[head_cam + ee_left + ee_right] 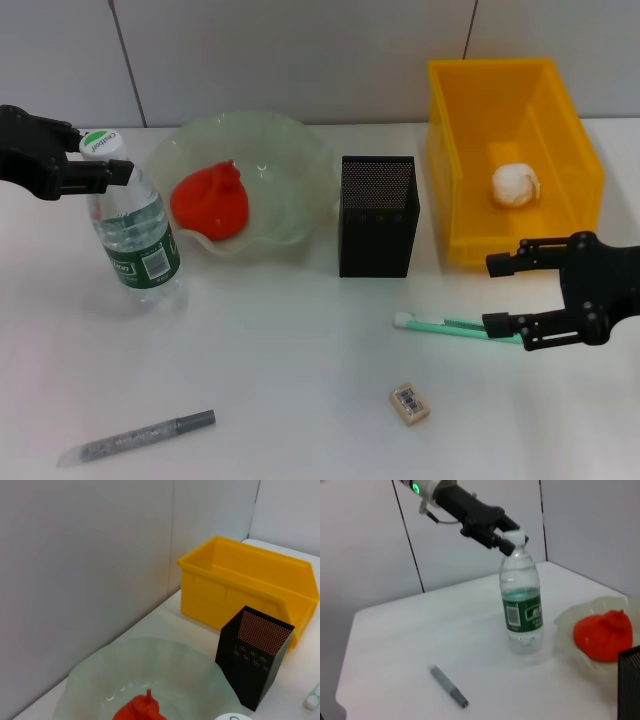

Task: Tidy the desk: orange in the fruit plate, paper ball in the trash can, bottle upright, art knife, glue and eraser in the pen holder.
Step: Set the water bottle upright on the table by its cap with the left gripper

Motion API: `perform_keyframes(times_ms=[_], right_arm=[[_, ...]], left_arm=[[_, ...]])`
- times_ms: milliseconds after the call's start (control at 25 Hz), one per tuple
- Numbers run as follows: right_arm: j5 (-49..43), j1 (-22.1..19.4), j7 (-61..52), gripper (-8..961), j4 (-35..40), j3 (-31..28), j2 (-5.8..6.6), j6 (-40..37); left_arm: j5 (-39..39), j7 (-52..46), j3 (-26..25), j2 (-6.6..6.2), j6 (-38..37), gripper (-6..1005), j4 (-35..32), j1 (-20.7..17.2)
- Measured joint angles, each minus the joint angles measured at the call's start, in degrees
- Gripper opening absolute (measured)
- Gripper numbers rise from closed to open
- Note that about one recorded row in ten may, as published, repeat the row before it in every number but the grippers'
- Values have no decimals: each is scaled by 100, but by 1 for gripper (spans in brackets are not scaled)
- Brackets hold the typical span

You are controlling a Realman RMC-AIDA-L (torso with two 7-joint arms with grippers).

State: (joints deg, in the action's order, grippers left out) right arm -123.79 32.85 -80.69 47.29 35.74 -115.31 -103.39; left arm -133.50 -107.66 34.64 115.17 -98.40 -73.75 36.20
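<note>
Left gripper (pixel 112 172) fingers clamp the bottle (pixel 135 235) neck to keep it upright; right gripper (pixel 505 293) fingers spread above the art knife (pixel 455 326).

Table (pixel 300 400): white. Bottle (pixel 135 235): clear, with a green-and-white label and a white cap bearing a green mark. Fruit plate (pixel 290 190): translucent pale green, with a wavy rim. Orange (pixel 210 202): vivid red-orange. Pen holder (pixel 378 215): black, fine perforated mesh pattern. Bin (pixel 510 155): bright yellow. Paper ball (pixel 515 185): white. Glue (pixel 135 437): speckled grey with a darker grey end. Knife (pixel 450 325): mint green with a white tip. Eraser (pixel 410 402): beige, dark printed marking. Both grippers, left (pixel 118 172) and right (pixel 492 294): black.
</note>
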Motion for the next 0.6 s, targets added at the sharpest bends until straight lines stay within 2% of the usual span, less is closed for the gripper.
perform_keyframes(times_ms=[200, 600], right_arm=[[-3, -21, 41, 773, -5, 92, -65, 154], [19, -11, 44, 773, -32, 43, -79, 160]], left_arm=[[0, -23, -1, 1, 47, 447, 52, 0], [0, 153, -2, 26, 154, 448, 125, -86]])
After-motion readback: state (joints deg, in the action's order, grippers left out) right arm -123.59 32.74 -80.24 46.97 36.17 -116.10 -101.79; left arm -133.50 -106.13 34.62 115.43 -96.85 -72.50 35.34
